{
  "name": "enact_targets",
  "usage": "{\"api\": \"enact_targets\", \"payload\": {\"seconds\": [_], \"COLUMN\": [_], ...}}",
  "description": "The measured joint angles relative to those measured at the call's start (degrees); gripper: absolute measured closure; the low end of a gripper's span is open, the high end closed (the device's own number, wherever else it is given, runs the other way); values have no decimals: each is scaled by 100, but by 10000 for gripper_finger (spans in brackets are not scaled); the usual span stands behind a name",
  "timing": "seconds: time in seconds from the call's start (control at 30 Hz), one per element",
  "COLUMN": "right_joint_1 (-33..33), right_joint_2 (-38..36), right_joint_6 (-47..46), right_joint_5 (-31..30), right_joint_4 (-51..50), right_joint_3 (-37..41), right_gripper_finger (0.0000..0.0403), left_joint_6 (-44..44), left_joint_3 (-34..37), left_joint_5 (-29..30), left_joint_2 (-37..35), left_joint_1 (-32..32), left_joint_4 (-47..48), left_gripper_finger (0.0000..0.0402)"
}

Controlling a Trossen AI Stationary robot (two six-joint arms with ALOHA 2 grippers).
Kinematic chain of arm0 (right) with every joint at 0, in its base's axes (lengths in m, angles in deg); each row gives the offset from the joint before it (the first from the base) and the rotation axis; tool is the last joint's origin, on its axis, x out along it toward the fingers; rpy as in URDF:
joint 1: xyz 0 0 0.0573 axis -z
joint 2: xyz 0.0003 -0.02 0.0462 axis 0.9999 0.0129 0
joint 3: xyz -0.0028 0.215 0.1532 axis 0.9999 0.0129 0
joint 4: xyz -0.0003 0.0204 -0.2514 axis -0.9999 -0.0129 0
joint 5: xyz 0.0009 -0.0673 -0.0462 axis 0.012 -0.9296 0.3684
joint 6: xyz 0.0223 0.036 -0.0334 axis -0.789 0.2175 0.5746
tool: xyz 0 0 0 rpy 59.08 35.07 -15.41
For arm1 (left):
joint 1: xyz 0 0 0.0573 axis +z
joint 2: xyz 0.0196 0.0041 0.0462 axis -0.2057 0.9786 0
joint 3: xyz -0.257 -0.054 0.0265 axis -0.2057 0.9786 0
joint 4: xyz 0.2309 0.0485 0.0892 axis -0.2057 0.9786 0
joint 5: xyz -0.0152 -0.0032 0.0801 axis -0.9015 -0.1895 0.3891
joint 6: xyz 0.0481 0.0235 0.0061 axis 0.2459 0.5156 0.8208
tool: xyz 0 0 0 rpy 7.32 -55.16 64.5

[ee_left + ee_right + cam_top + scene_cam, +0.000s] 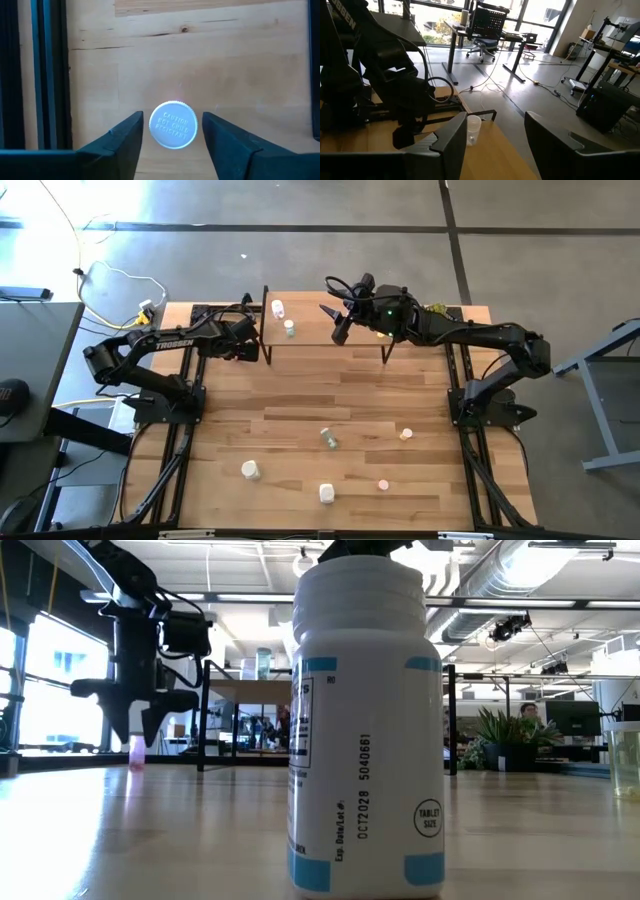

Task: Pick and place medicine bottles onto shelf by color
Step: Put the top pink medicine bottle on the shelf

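The shelf (330, 330) stands at the table's far middle. A white bottle (277, 308) and a pale green bottle (289, 328) stand on its left end. My left gripper (248, 338) hangs just left of the shelf, pointing down and open. Its fingers (125, 137) stand on either side of a white cap (173, 125) without touching it. The low view shows a small pink bottle (137, 752) standing on the table under this gripper (135, 735). My right gripper (332, 323) hovers over the shelf, open and empty, pointing toward the left arm. A pale bottle (472, 129) stands ahead of it.
On the near half of the table stand two white bottles (250, 470) (326, 493), a greenish one (329, 438), a yellow-orange one (406, 434) and a pink one (382, 483). One white bottle (365, 720) fills the middle of the low view and hides much of the shelf.
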Motion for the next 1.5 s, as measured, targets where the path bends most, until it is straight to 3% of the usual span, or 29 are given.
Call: {"api": "enact_targets", "payload": {"seconds": [0.37, 0.63, 0.9, 1.2, 1.37, 1.5], "right_joint_1": [0, 0, 0, 0, -1, -2], "right_joint_2": [2, 2, 2, 2, 2, -2], "right_joint_6": [-52, -112, -476, -748, -820, -817], "right_joint_5": [-2, -5, -410, -479, -484, -686], "right_joint_4": [0, 0, -2, -52, -160, -166], "right_joint_3": [0, 0, 0, 0, 0, 0], "right_gripper_finger": [212, 212, 212, 212, 212, 212], "left_joint_6": [563, 1106, 1377, 1800, 2228, 2746], "left_joint_3": [0, -4, -71, -1029, -1817, -2493], "left_joint_5": [112, -233, -542, 100, 546, 534], "left_joint_2": [0, -122, -936, -1916, -2090, -2047], "left_joint_1": [0, 0, 0, 0, 0, 2], "left_joint_4": [-1, 72, 382, 649, 613, 239], "left_gripper_finger": [291, 288, 292, 291, 291, 291]}}
